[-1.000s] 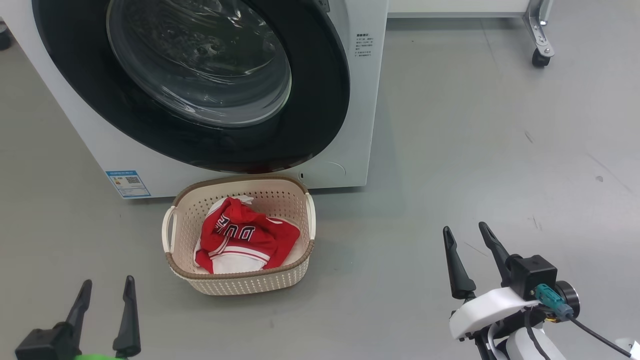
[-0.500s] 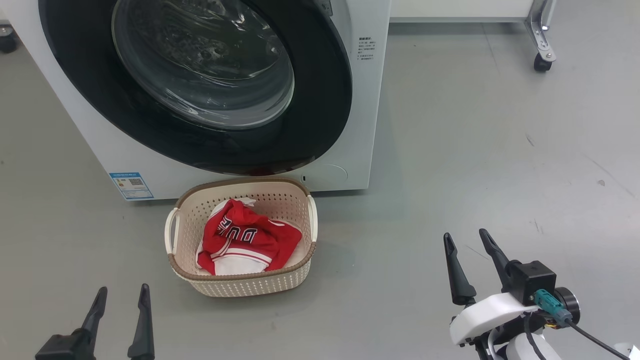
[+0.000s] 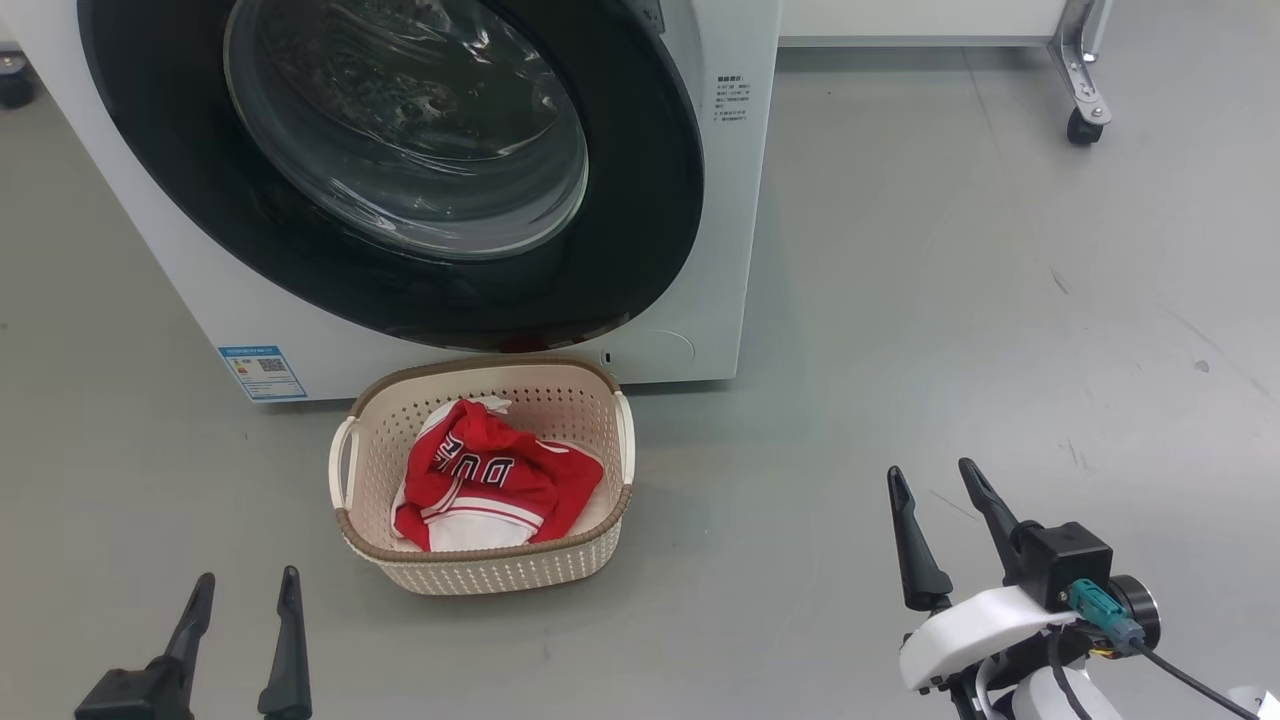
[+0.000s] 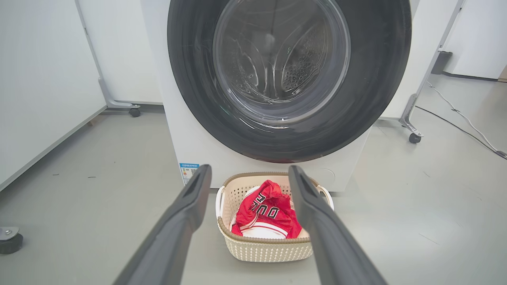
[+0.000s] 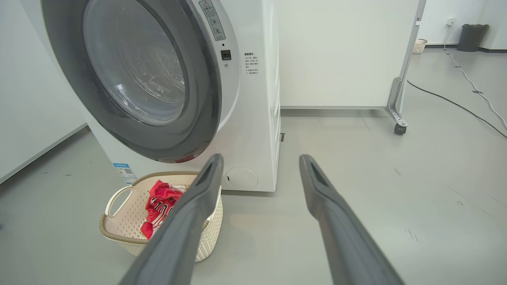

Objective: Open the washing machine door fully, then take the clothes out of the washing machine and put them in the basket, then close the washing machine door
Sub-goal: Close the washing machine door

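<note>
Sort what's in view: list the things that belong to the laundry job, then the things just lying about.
Job: washing machine door; washing machine; basket, holding the red clothes.
Lying about: wheeled partition; floor cable; dark bin.

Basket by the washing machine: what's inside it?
A crumpled red jersey with white trim and dark lettering lies in the basket. It covers most of the bottom, so anything beneath is hidden.
</note>
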{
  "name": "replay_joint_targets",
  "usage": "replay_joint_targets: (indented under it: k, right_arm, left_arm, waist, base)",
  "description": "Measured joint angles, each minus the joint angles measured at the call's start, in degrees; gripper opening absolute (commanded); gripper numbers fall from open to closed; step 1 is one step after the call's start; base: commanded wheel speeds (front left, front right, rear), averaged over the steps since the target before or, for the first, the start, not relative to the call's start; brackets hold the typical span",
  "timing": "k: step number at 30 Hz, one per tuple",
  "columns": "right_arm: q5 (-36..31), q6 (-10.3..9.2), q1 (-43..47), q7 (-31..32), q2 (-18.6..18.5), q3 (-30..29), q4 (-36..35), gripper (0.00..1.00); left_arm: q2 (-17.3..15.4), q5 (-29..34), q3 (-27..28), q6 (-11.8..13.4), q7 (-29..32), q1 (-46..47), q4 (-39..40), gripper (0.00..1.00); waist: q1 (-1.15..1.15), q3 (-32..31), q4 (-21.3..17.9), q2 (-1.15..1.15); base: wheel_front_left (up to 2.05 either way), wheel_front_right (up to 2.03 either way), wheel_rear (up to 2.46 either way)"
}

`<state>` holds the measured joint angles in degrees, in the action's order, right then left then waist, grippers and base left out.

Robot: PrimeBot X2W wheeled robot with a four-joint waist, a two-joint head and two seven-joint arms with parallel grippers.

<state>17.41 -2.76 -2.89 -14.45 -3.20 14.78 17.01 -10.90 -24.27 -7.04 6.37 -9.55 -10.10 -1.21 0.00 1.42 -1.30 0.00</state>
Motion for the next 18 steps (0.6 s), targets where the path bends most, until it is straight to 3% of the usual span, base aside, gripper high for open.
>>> replay_joint_targets:
  k: [2, 3, 4, 5, 18]
  right_arm:
    - [0.0, -0.01, 0.03, 0.0, 0.0, -0.01, 0.02, 1.0]
    - [0.0, -0.01, 0.05, 0.0, 0.0, -0.03, 0.04, 0.64]
    - [0.0, -0.01, 0.07, 0.0, 0.0, -0.07, 0.04, 0.04]
    - [0.01, -0.01, 0.08, 0.0, 0.0, -0.09, 0.04, 0.0]
    - [0.02, 0.02, 0.12, 0.0, -0.04, -0.07, 0.63, 0.0]
  left_arm:
    - [0.33, 0.15, 0.07, 0.16, 0.03, 0.0, 0.1, 1.0]
    - [0.44, 0.16, 0.07, 0.16, 0.19, 0.0, 0.12, 1.0]
    - [0.55, 0.16, 0.1, 0.16, 0.24, 0.0, 0.14, 1.0]
    - [0.58, 0.18, 0.12, 0.16, 0.24, 0.0, 0.16, 1.0]
    - [1.32, 0.91, 0.71, 0.4, 0.69, 0.01, 1.27, 1.0]
  waist:
    - [0.0, 0.06, -0.02, 0.0]
    - [0.0, 0.09, -0.03, 0.0]
    - [0.0, 0.13, -0.04, 0.0]
    - [0.0, 0.16, -0.05, 0.0]
    - [0.0, 0.78, 0.18, 0.0]
  base:
    - [0.0, 0.0, 0.0]
    - [0.0, 0.0, 0.0]
    - [0.0, 0.0, 0.0]
    - [0.0, 0.0, 0.0]
    - [0.0, 0.0, 0.0]
